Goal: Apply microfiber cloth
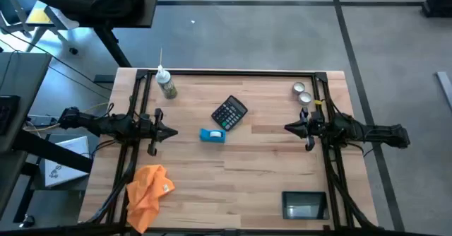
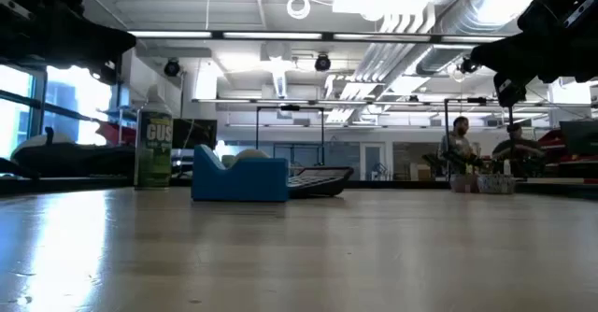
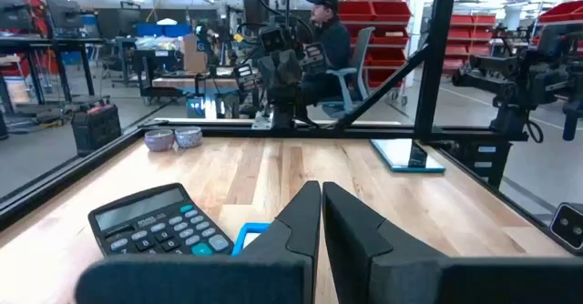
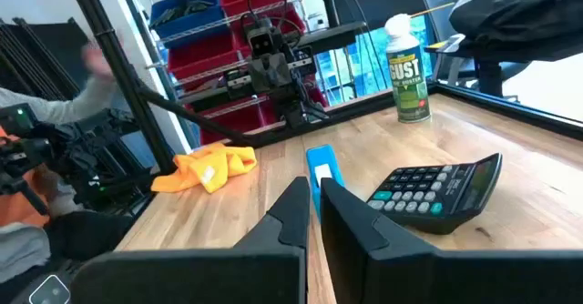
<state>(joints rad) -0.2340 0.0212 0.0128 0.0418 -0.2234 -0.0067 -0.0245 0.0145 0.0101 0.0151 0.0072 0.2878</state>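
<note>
Your microfiber cloth [image 1: 148, 187] lies crumpled at the table's [image 1: 254, 172] front-left corner, partly draped over the edge, with nothing touching it. Your left gripper [image 1: 171, 131] hovers over the left edge of the table, about midway along it, pointing toward the centre; its jaws are together, the fingers [image 3: 301, 222] almost meeting. Your right gripper [image 1: 288, 128] mirrors it over the right edge, jaws likewise together, well apart from the cloth. Between the two grippers, near the table's middle, you have a black calculator [image 1: 229, 112] and just beside it a small blue tape dispenser. A spray can [image 1: 167, 85] stands toward the back-left corner, two small tins [image 1: 302, 92] sit near the back-right corner, and a dark tablet [image 1: 304, 205] lies at the front-right corner.
</note>
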